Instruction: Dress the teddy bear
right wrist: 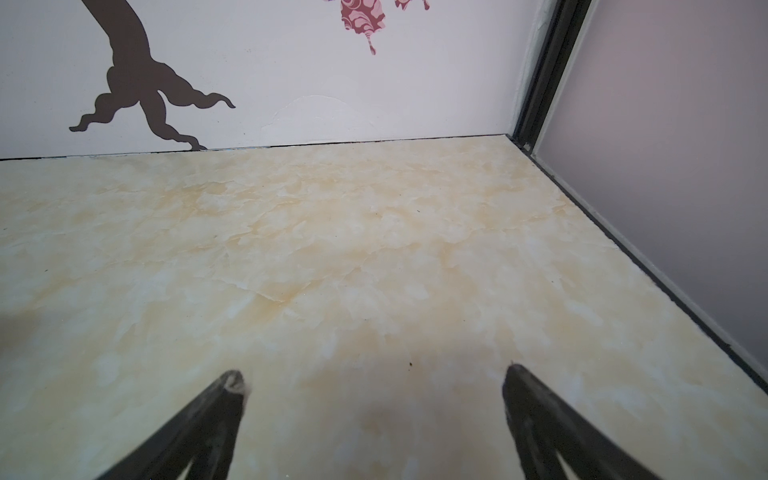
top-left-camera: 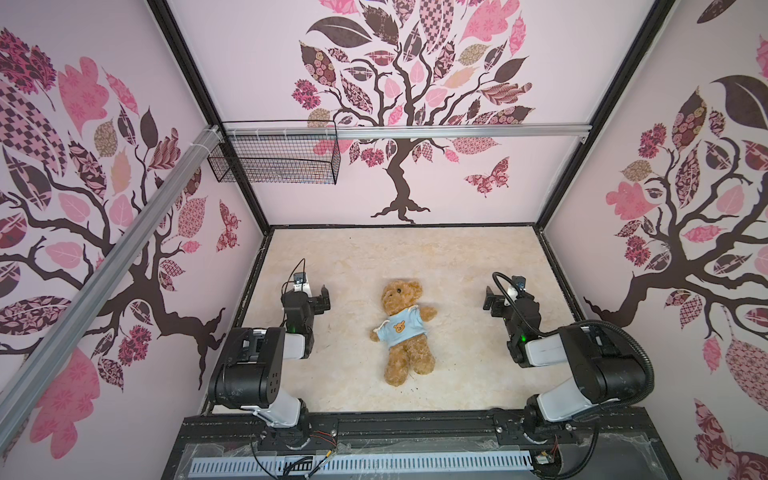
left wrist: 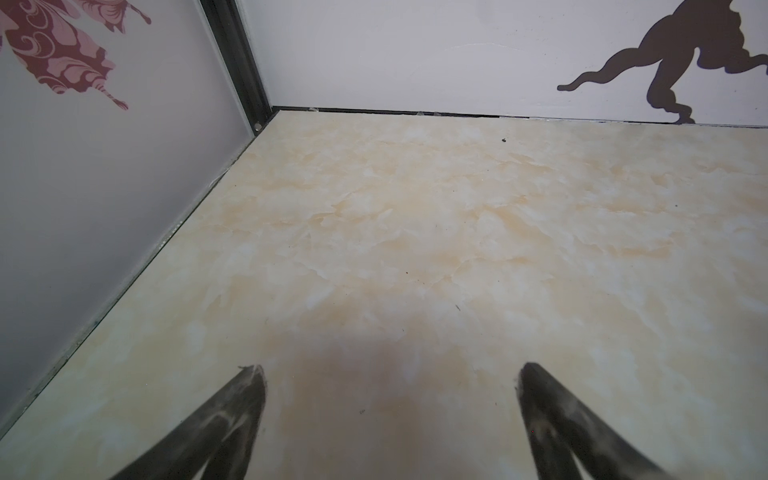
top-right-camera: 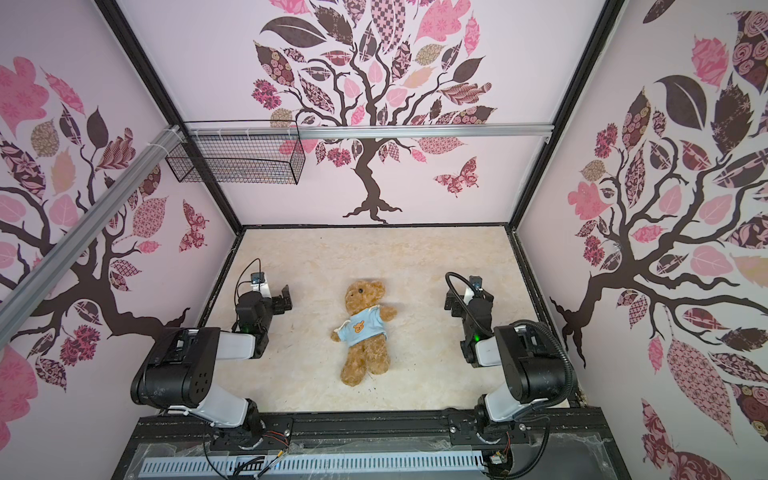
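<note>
left and right of the teddy bear (top-left-camera: 407, 359), well apart from it, the left gripper (top-left-camera: 323, 296) and right gripper (top-left-camera: 490, 301) stand with jaws spread wide. neither holds anything.

Both top views look steeply down from high above the teddy bear (top-left-camera: 409, 353) (top-right-camera: 365, 353), sharing the whole tabletop (top-left-camera: 457, 257). The wrist views sit low either side of it, facing the back wall (left wrist: 415, 54), sharing its painted tree roots (left wrist: 665, 83) (right wrist: 141, 112).
</note>
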Motion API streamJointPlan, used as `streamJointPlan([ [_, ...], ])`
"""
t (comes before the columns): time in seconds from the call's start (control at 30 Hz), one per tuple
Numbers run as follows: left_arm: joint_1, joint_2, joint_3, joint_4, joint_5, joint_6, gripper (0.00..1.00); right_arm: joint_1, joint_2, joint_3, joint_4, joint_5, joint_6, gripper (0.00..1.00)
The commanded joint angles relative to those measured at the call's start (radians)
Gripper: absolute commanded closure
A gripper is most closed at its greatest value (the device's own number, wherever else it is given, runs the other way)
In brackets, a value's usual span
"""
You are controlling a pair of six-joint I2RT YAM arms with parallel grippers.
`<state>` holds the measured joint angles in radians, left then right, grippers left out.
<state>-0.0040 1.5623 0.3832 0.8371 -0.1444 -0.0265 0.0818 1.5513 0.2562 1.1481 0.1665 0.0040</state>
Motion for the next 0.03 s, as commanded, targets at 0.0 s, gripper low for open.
streamJointPlan([
  [0.0, 0.005, -0.007, 0.003, 0.024, 0.009, -0.003, 0.03, -0.004, 0.003, 0.014, 0.032, -0.004, 0.013, 0.00],
])
